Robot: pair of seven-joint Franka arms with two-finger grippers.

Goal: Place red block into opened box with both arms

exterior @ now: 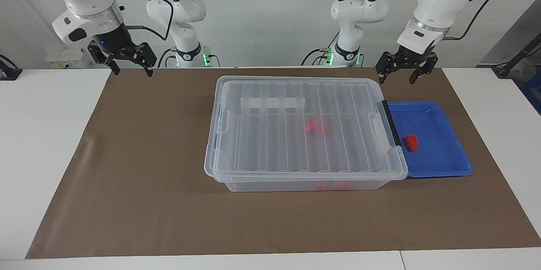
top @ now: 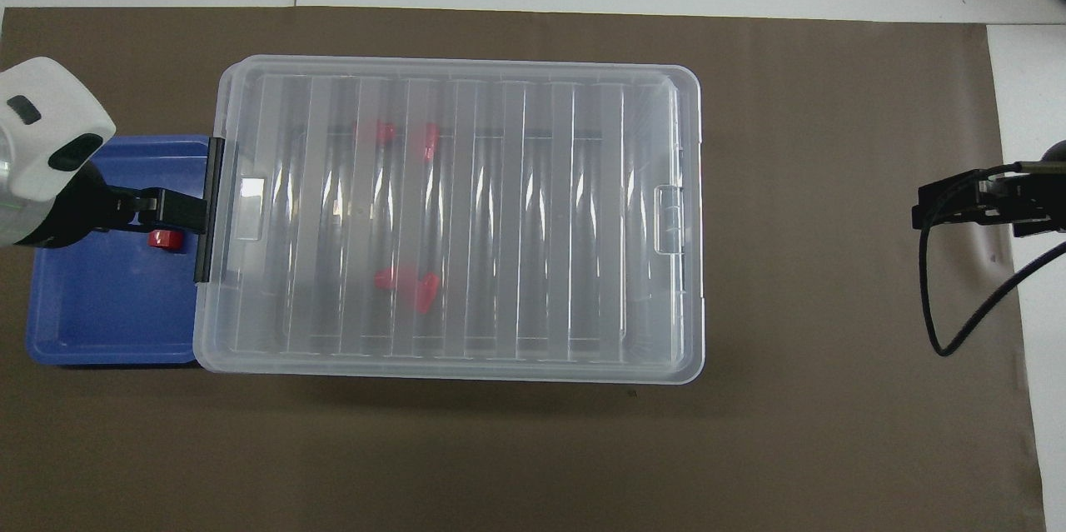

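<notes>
Resting in the blue tray [exterior: 439,164] beside the latch bar [exterior: 392,123], the red block [exterior: 411,143] awaits pickup. Lid [exterior: 296,126] covers the box [exterior: 270,184], blocking entry. Left gripper [exterior: 402,74] hangs over the tray's box-side edge, right gripper [exterior: 132,67] waits over the mat [exterior: 127,177]; both spread, empty.

In the overhead view your left gripper [top: 179,211] covers part of the red block [top: 166,239], and both arms are cut off by the picture's edges. Through the box's [top: 450,66] ribbed lid [top: 466,216] you get only smeared red shapes [top: 406,289] — their count and outlines can't be told.
</notes>
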